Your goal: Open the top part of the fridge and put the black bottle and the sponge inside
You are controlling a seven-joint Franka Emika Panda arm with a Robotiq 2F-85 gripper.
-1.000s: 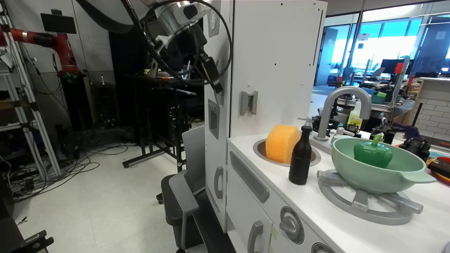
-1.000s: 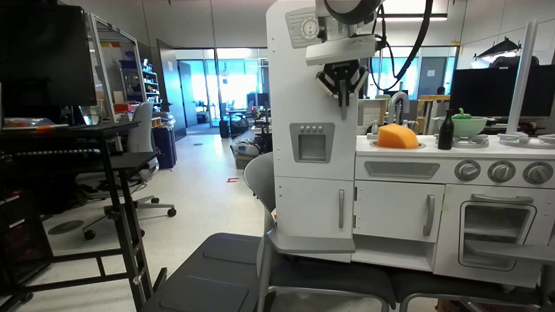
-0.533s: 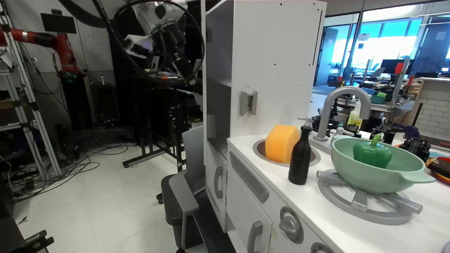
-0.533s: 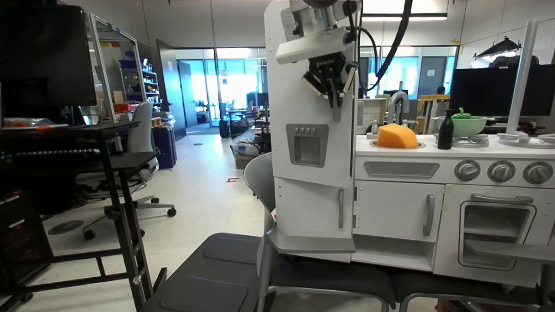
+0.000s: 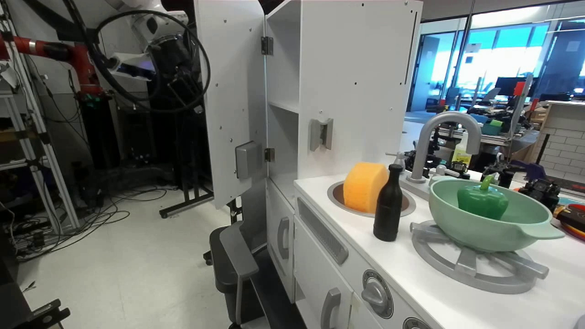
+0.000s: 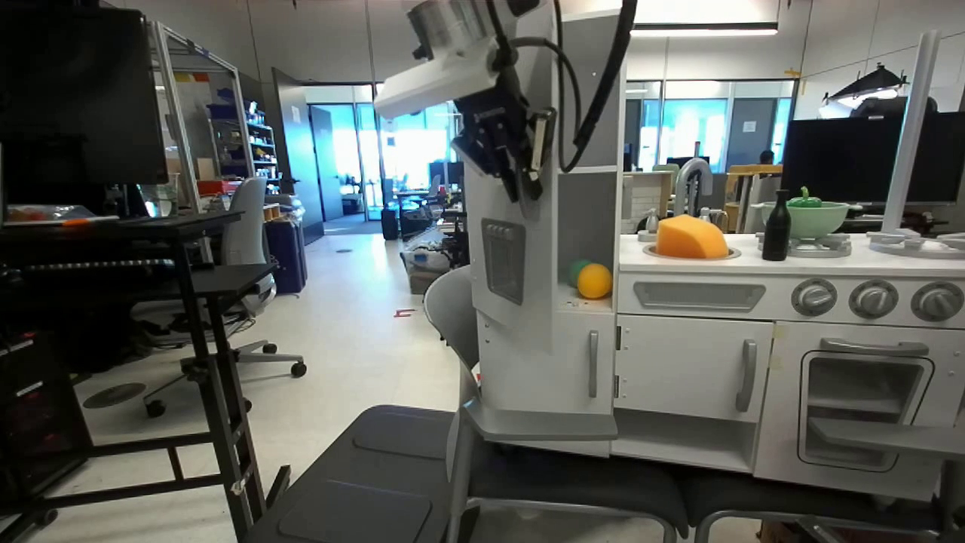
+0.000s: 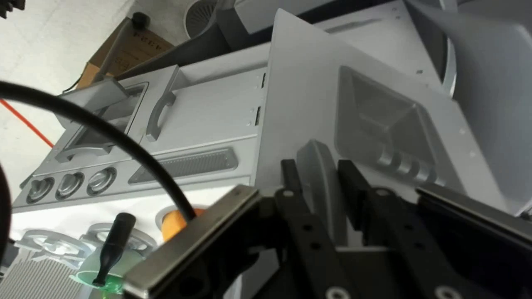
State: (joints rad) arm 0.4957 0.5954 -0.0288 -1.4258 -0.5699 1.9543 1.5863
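Observation:
The upper fridge door (image 5: 235,105) stands wide open, its inner side showing in an exterior view; its outer face (image 6: 539,302) shows in an exterior view. My gripper (image 7: 318,170) has its two black fingers on both sides of the door's grey handle (image 7: 320,191) and is opening. In an exterior view the gripper (image 6: 525,192) is at the door's outer face. The black bottle (image 5: 388,205) stands upright on the counter; it also shows in the wrist view (image 7: 114,245). The orange sponge (image 5: 365,187) sits in the round sink beside it, in both exterior views (image 6: 690,237).
Inside the open compartment are a shelf (image 6: 590,170), a yellow-orange ball (image 6: 595,280) and a green ball (image 6: 576,271). A green bowl (image 5: 493,228) with a green pepper, a grey faucet (image 5: 429,137) and a grey chair (image 5: 237,249) are nearby. A cable loops around the wrist.
My gripper has pulled the upper door outward by its handle, from shut to wide open, moving away from the counter. The compartment's inside is now exposed. Bottle and sponge have stayed put.

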